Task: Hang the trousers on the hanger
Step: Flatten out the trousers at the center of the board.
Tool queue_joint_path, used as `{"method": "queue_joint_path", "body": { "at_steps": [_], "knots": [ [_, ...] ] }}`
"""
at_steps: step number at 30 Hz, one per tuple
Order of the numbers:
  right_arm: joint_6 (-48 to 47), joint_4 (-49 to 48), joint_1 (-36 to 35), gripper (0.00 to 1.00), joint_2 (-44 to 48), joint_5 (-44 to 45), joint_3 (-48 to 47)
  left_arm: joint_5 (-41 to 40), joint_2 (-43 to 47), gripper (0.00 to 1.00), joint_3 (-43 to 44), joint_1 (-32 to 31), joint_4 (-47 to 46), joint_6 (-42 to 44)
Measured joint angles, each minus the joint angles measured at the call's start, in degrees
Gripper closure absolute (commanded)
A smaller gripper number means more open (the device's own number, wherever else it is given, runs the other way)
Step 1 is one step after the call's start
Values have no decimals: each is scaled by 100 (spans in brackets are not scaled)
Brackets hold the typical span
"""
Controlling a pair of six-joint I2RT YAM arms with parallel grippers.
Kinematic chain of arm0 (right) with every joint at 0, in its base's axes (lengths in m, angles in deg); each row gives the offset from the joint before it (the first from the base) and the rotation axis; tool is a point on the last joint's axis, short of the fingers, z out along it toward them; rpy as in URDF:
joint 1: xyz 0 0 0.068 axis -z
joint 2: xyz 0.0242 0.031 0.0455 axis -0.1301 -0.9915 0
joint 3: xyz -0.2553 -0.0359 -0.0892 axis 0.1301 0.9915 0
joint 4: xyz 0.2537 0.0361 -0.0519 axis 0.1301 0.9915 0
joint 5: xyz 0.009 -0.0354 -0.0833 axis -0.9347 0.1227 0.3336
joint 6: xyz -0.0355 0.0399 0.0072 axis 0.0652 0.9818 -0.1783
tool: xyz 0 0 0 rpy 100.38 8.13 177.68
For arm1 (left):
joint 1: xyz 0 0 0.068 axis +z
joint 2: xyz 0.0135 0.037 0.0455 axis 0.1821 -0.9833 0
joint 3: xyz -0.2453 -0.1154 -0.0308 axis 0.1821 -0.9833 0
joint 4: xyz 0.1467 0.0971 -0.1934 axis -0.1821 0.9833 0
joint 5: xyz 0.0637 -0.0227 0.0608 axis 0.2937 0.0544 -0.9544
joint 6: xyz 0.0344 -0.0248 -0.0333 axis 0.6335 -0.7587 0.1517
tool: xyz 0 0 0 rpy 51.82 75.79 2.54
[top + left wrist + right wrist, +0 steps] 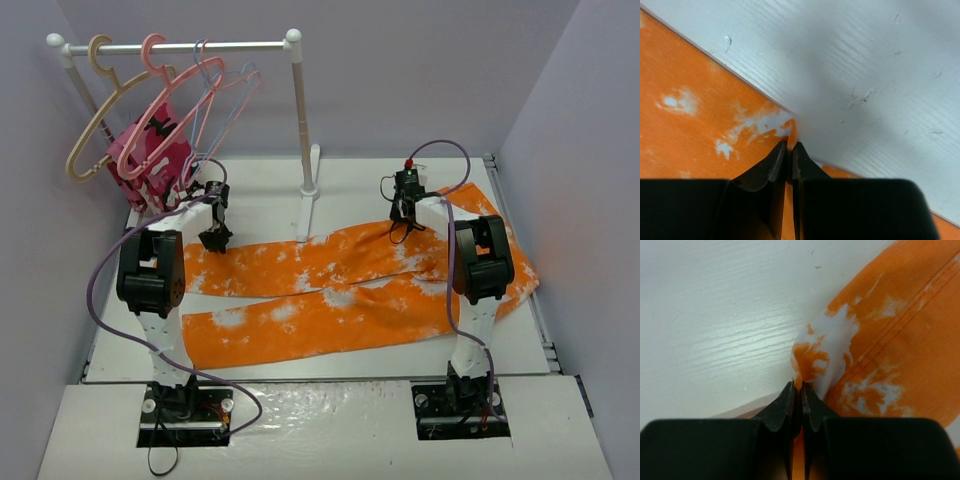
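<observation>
The orange trousers point(330, 290) with white blotches lie flat across the table, legs pointing left, waist at the right. My left gripper point(215, 238) is shut on the far edge of the upper leg's cuff; the left wrist view shows the cloth edge point(790, 132) pinched between the fingers. My right gripper point(403, 215) is shut on the trousers' far edge near the waist, a fold point(812, 357) nipped between its tips. The salmon-pink hanger point(165, 100) hangs on the rail point(180, 46) at the back left.
A beige hanger point(95, 120) and thin pink and blue wire hangers point(215, 95) share the rail. A pink-and-red garment point(150, 160) hangs below them. The rack's white post and foot point(305, 170) stand behind the trousers. Walls close in left, right and back.
</observation>
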Motion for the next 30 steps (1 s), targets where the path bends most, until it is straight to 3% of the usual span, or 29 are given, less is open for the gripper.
{"method": "queue_joint_path", "body": {
  "at_steps": [12,22,30],
  "knots": [
    [10,265,77,100,725,-253,-291,-93,342,100,190,22,414,209],
    [189,455,203,100,1049,-437,-292,-45,1196,100,-399,69,298,213],
    [217,543,267,100,634,-483,-1037,-80,603,100,397,109,191,298]
  ]
}}
